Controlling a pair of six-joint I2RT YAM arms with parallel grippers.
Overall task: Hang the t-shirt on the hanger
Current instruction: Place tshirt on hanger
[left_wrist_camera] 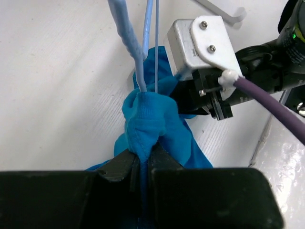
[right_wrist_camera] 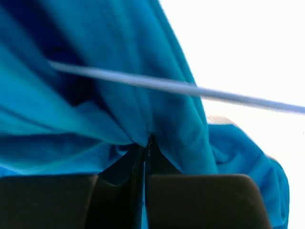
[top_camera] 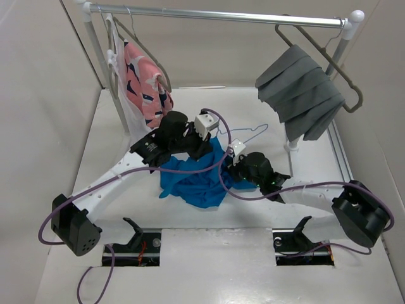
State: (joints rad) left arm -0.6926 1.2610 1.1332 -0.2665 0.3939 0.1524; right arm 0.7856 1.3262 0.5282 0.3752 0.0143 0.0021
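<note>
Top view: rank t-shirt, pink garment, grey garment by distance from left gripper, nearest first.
1. t-shirt, centre, pinched in the left gripper.
2. pink garment, hanging rear left.
3. grey garment, hanging rear right.

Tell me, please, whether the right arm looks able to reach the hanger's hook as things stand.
Likely yes: the hanger's hook lies uncovered just beyond the right gripper, though its jaws are shut on the t-shirt.
</note>
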